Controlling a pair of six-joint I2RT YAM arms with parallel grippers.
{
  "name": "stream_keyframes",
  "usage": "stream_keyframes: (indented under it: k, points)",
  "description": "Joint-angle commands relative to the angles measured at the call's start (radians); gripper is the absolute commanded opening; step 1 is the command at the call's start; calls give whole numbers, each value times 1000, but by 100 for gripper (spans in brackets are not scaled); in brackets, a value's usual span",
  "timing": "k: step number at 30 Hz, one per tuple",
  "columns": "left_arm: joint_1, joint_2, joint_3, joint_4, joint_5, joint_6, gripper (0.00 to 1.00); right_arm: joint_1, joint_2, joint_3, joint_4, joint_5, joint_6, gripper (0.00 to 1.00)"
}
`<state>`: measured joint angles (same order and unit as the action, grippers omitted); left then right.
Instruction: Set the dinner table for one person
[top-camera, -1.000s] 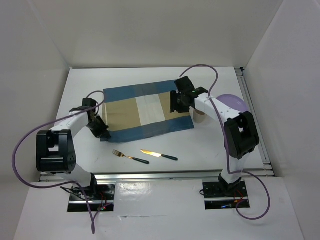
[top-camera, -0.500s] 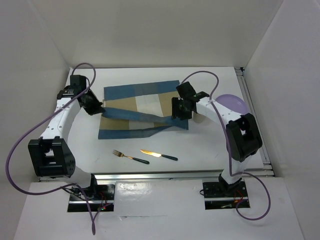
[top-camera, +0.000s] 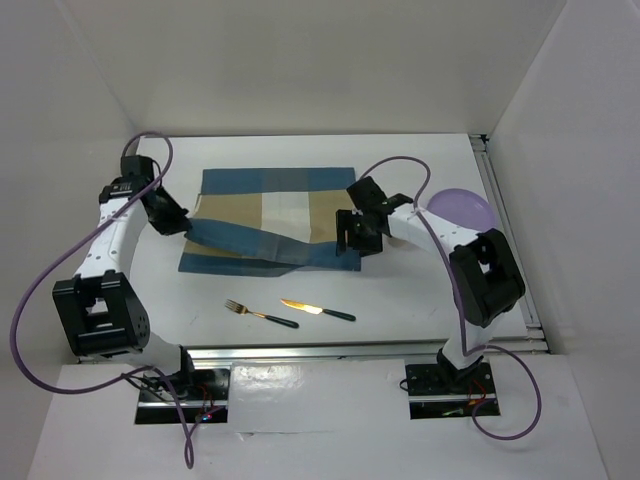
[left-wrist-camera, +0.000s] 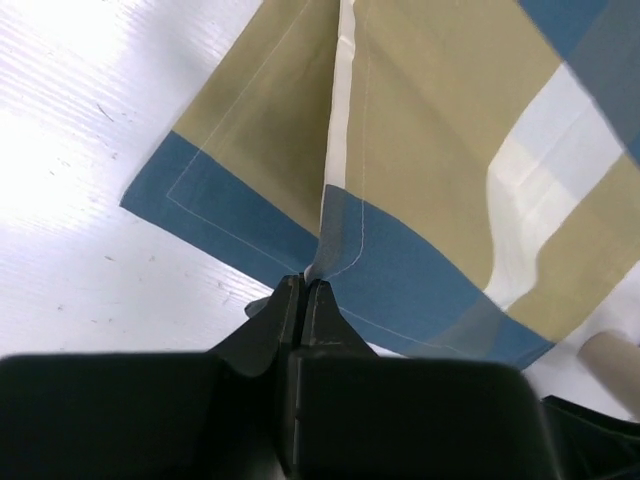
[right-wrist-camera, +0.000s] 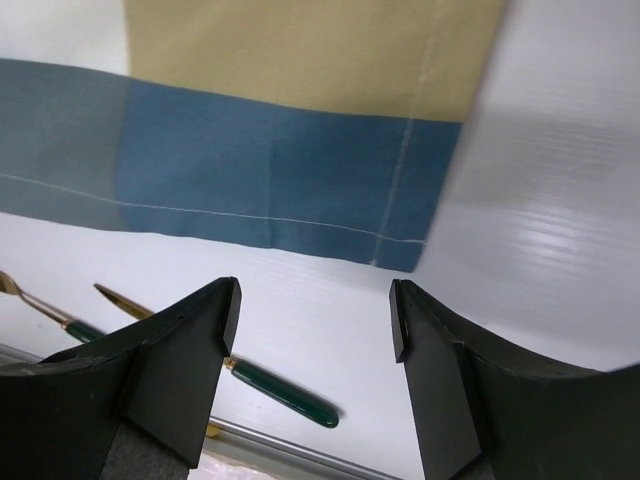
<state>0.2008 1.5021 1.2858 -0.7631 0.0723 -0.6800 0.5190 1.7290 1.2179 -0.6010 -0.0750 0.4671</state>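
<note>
Along the near edge runs the silver metal rail of the dinner table (top-camera: 400, 290), a broad white rectangular top with a faintly ribbed, matte face that carries everything else. Just beyond the rail lie a slim gold-tined fork with a dark green handle (top-camera: 258, 314) and, beside it, a gold-bladed knife with a matching green handle (top-camera: 318, 310); neither is being handled. Farther in, the right gripper (top-camera: 352, 238) hovers over the near right corner of the blue-and-tan checked cloth placemat (top-camera: 290, 210), its jaws standing apart with nothing between them and the stitched blue hem lying flat below. On the other side, the left gripper (top-camera: 185, 222) is clenched on the cloth by its left edge, pinching up a soft ridge, so that a dark blue band lies doubled over across the near half. The step in hand looks like spreading the placemat. The next move probably calls for the left arm to draw that pinched fold out towards the near left until the thin, limp weave lies smooth, and only then to release. A round lilac plate (top-camera: 465, 208) waits at the far right, partly hidden by the right arm.
</note>
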Motion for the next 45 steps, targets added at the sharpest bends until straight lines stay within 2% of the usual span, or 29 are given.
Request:
stream_keyframes:
  k: [1,3,5,8,12,15,20,24,27,31,33,35,36,40,45]
  points:
    - [11,44,-52,33,-3,27,24,21,-19,42,15,-14,13,73]
    - [11,44,-81,42,-54,27,60,30,-6,71,15,-14,13,73]
    - [32,53,-100,64,-83,4,88,30,4,83,15,-14,13,73]
    - [46,63,-112,81,-97,-18,90,41,14,94,24,-14,4,73]
    - [57,121,-134,107,-186,-32,89,41,14,115,24,-14,-5,73]
    - [66,210,-134,126,-201,-18,89,41,14,115,15,-14,-5,73]
    - [75,325,-111,136,-103,28,95,41,14,115,6,-3,-15,73]
    - [75,325,-144,179,-48,39,96,41,14,115,6,-3,-15,73]
    - [52,345,-157,191,-16,39,92,41,14,115,6,-3,-15,73]
    - [31,354,-167,200,14,39,73,41,14,124,6,-3,-15,73]
    - [31,325,-177,200,5,49,55,41,14,124,6,6,-15,73]
    - [31,313,-177,200,4,50,45,41,14,124,6,6,-15,73]
    - [31,299,-177,200,4,60,29,41,14,124,6,6,-15,73]
    - [31,258,-158,157,-6,60,1,41,14,115,6,6,-5,73]
    - [31,150,-131,94,-6,60,0,41,14,115,-3,17,-5,74]
